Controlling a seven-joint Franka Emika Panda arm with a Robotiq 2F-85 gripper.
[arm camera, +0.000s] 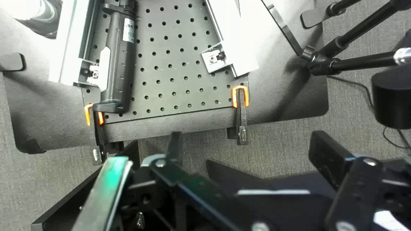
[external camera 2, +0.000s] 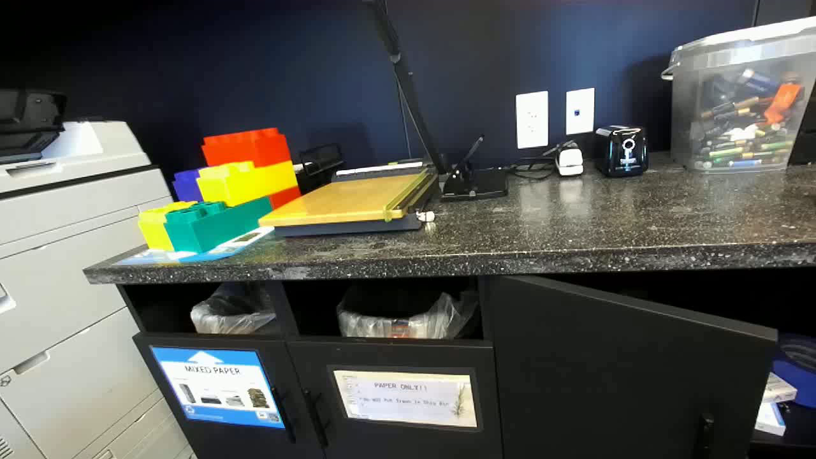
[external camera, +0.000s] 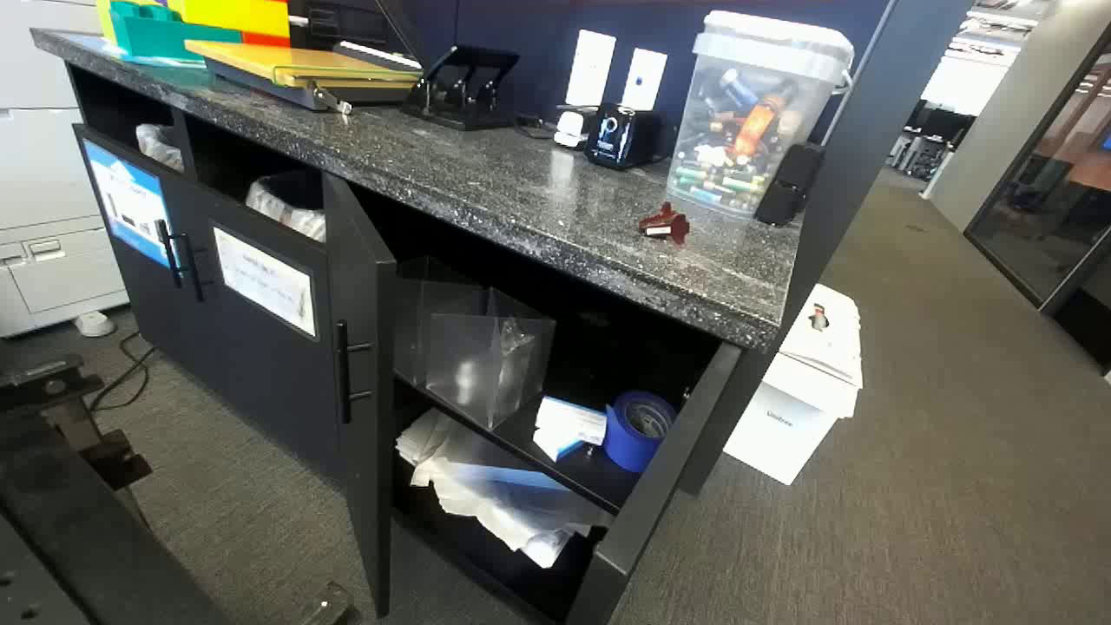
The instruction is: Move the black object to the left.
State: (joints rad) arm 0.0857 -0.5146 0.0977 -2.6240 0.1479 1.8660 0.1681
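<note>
The long speckled counter (external camera: pixel 486 165) draws my eye first; under its front edge an open cupboard (external camera: pixel 599 347) holds a clear box (external camera: pixel 469 365) and blue tape (external camera: pixel 632 441). Near the back right corner, a clear tub (external camera: pixel 772 56) contains small cylinders (external camera: pixel 707 182), batteries perhaps. The gripper (arm camera: pixel 250 149) has its jaws spread wide, nothing between them. A small object (external camera: pixel 665 224), reddish-brown, lies between tub and front edge, inward from the front right corner. Its long axis isn't plain; nor, with it out of the wrist view, is its direction from the jaws.
</note>
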